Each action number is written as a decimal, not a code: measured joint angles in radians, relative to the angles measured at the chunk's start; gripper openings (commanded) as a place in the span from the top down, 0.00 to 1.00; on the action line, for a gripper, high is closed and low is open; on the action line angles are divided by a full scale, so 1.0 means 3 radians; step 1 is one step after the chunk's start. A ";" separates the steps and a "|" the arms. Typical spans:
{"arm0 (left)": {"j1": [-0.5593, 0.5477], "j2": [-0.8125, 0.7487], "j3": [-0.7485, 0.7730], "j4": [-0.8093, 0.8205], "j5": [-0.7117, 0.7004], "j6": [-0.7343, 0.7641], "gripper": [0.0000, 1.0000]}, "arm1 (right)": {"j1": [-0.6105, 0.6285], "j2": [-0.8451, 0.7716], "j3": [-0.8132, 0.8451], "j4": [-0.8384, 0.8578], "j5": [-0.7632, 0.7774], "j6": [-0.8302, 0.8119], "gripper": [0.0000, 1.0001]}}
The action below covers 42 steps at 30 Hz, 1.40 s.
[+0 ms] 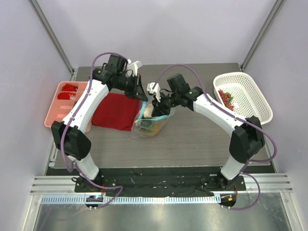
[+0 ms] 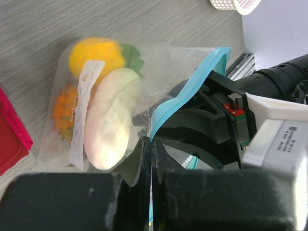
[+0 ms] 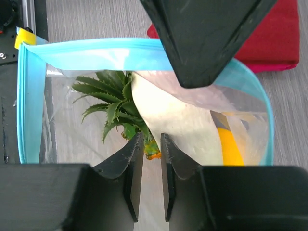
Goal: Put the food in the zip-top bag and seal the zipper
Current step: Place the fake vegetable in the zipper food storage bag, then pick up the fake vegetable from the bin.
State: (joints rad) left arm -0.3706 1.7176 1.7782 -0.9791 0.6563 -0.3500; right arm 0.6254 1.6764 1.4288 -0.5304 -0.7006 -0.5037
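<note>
Pinching the zipper (image 2: pixel 190 89) flat between its pads, the left claw (image 2: pixel 151 144) is fully closed on the mouth edge of the zip-top bag (image 2: pixel 163 67). The teal strip runs up and away from its fingertips.

Just past that grip, inside the clear pouch, the cream-white radish (image 2: pixel 110 120) lies closest to the claw. Beyond it are the yellow pineapple (image 2: pixel 94 55) with its green leaves and a bumpy orange piece (image 2: pixel 62 113), partly behind the white label.

Directly across the bag's mouth from the left claw sits the right claw (image 3: pixel 151 139), its jaws drawn to a narrow slit over the opening. I cannot tell whether they clamp the clear film. Below its tips the mouth gapes wide, ringed by the teal strip, and the pineapple leaves and the radish show inside.

Farther out, on the left claw's outer side and just beside the bag, a folded red cloth (image 1: pixel 113 110) lies on the bench (image 1: pixel 192 139). Past it is a pink divided tray (image 1: pixel 53 115). Beyond the right claw's arm, well apart from the bag, stands a white basket (image 1: pixel 240 82) holding red pieces.
</note>
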 measured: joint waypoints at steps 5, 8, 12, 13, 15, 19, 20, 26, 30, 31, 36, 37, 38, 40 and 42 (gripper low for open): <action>0.0000 0.0000 0.0000 -0.0025 -0.0032 0.0045 0.98 | 0.0000 0.0000 -0.0098 0.0031 0.0078 -0.0028 0.75; 0.0003 0.0000 0.0006 -0.0036 -0.0056 0.0048 0.98 | 0.0004 0.0000 -0.0156 0.0022 0.0126 -0.0060 0.61; 0.0008 0.0000 0.0018 -0.0048 -0.0100 0.0061 0.98 | 0.0000 0.0000 -0.0075 -0.0064 0.0134 0.0018 0.33; 0.0010 0.0000 0.0018 -0.0048 -0.0109 0.0061 0.98 | -0.0013 -0.0009 -0.0014 -0.0086 0.0137 0.0060 0.24; 0.0017 0.0000 0.0018 -0.0053 -0.0116 0.0060 0.98 | -0.0055 -0.0070 0.0140 -0.0106 0.0128 0.0174 0.18; 0.0020 0.0000 0.0018 -0.0048 -0.0116 0.0057 0.98 | -0.0367 -0.0409 0.0362 -0.0122 0.0109 0.0348 0.13; 0.0020 0.0000 0.0018 -0.0045 -0.0116 0.0057 0.98 | -0.0514 -0.0511 0.0421 -0.0141 0.0109 0.0384 0.12; 0.0020 0.0000 0.0018 -0.0036 -0.0114 0.0038 0.98 | -0.1553 -0.0641 0.0949 -0.0614 0.0267 0.0351 0.12; 0.0020 0.0000 0.0018 -0.0003 -0.0109 -0.0009 0.98 | -0.2228 -0.0454 0.0998 -0.1100 0.0626 0.0036 0.12; 0.0020 0.0000 0.0018 0.0008 -0.0103 -0.0024 0.98 | -0.2402 -0.0375 0.0987 -0.1233 0.0717 -0.0098 0.12; 0.0022 0.0005 0.0018 0.0018 -0.0062 -0.0045 0.97 | -0.3176 0.0113 0.0959 -0.1857 0.1123 -0.0865 0.19; 0.0022 0.0008 0.0018 0.0020 -0.0055 -0.0045 0.97 | -0.3309 0.0216 0.0950 -0.1958 0.1219 -0.1041 0.21; 0.0022 0.0013 0.0018 0.0027 -0.0045 -0.0048 0.97 | -0.3394 0.0298 0.0940 -0.2029 0.1294 -0.1193 0.22; 0.0022 0.0020 0.0018 0.0034 -0.0022 -0.0053 0.97 | -0.3496 0.0459 0.0926 -0.2143 0.1464 -0.1497 0.25; 0.0022 0.0025 0.0018 0.0036 -0.0010 -0.0056 0.98 | -0.3521 0.0544 0.0919 -0.2176 0.1548 -0.1663 0.25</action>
State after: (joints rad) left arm -0.3641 1.7252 1.7836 -0.9684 0.6533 -0.3668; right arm -0.4309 1.8397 1.7046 -1.1831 -0.2363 -1.0027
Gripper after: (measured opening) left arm 0.028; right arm 0.757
